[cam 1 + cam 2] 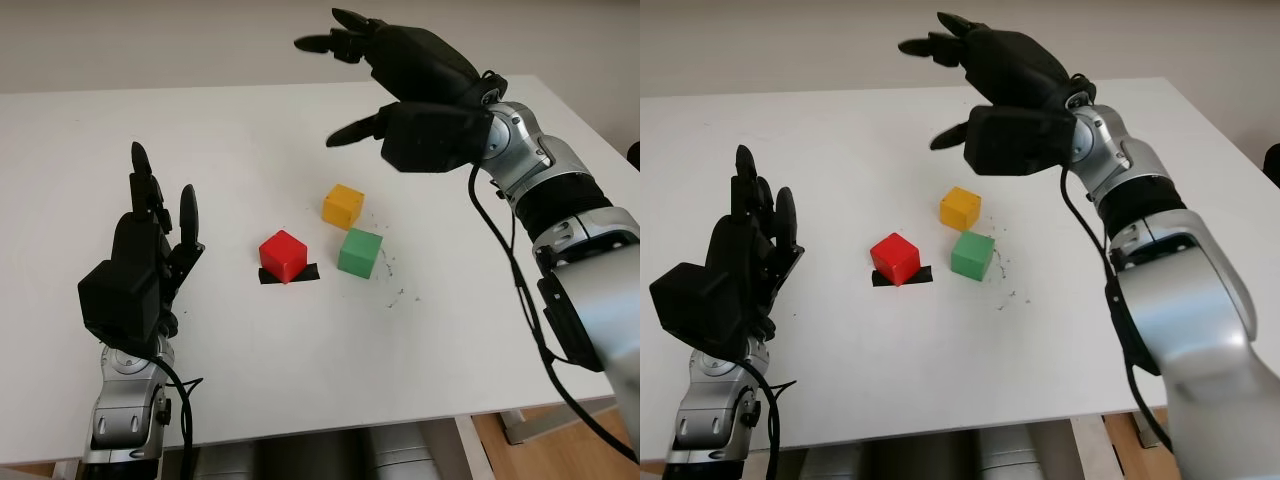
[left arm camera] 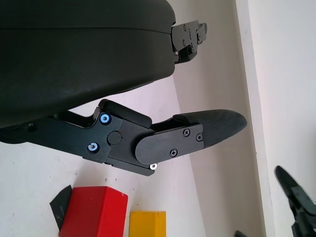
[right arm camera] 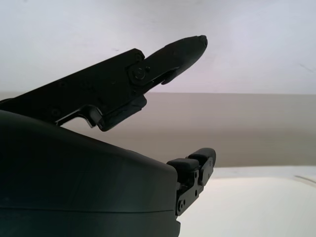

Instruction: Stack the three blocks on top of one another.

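Three small cube blocks are seen on the white table (image 1: 250,380), near its middle. One red cube block (image 1: 282,255) is set on a small black tape patch (image 1: 290,275). One green cube block (image 1: 360,251) is placed just to its right, a little apart. One yellow cube block (image 1: 343,205) is found just behind the green one, farther away. None is stacked on another.

Two black hands are seen. The left hand (image 1: 140,265) is held up over the near left of the table, open, with nothing in it. The right hand (image 1: 400,90) is raised high above the far side, behind the blocks, open too, with nothing held.

In the left wrist view the red block (image 2: 94,212) and yellow block (image 2: 147,223) are shown close together, past a black finger (image 2: 207,129). In the right wrist view, the wall and the far table edge are shown past the fingers (image 3: 170,54).
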You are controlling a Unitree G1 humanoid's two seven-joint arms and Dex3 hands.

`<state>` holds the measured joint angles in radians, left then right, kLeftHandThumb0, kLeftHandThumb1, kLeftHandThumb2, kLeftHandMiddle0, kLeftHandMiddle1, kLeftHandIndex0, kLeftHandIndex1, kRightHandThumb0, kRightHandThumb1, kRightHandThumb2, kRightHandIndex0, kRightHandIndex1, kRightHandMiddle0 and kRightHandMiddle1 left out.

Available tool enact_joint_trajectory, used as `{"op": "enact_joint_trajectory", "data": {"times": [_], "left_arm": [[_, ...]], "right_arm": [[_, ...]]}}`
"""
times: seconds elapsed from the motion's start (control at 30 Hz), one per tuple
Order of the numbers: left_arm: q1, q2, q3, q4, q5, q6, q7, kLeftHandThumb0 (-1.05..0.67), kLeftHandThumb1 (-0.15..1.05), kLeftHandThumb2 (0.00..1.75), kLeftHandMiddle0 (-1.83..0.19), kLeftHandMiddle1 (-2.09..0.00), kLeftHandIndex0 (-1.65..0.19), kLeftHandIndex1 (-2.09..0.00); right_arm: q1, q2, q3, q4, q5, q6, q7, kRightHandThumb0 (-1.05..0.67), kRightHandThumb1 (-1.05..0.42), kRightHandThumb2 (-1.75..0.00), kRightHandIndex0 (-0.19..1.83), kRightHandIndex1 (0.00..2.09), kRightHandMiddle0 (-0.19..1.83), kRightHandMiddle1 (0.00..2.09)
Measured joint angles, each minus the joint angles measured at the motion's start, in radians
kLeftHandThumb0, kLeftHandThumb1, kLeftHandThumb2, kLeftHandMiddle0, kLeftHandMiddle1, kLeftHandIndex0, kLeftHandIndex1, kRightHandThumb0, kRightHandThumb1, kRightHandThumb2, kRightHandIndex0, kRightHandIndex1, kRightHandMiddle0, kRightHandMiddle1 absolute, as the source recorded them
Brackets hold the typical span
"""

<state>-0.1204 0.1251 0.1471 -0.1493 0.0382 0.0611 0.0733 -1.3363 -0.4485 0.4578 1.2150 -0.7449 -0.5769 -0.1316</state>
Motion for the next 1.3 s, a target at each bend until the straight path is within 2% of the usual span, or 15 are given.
{"op": "enact_joint_trajectory", "data": {"times": [0.33,0.97,1.3], "left_arm": [[0.007,0.009,0.0,-0.001,0.016,-0.004,0.003,-0.71,1.05,0.65,0.19,0.0,0.19,0.0],[0.007,0.011,0.004,-0.001,0.016,-0.004,0.004,-0.72,1.05,0.64,0.19,0.0,0.19,0.0],[0.007,0.009,0.003,-0.001,0.024,-0.004,0.015,-0.72,1.05,0.65,0.19,0.0,0.19,0.0]], "right_arm": [[-0.084,0.007,0.218,0.079,-0.223,0.029,-0.069,-0.53,-0.82,-0.05,0.28,0.16,0.47,0.3],[-0.092,0.015,0.332,0.107,-0.279,0.015,-0.057,-0.51,-0.84,-0.05,0.28,0.08,0.48,0.21],[-0.048,0.019,0.37,0.11,-0.299,-0.02,-0.151,-0.52,-0.83,-0.05,0.31,0.07,0.51,0.17]]}}
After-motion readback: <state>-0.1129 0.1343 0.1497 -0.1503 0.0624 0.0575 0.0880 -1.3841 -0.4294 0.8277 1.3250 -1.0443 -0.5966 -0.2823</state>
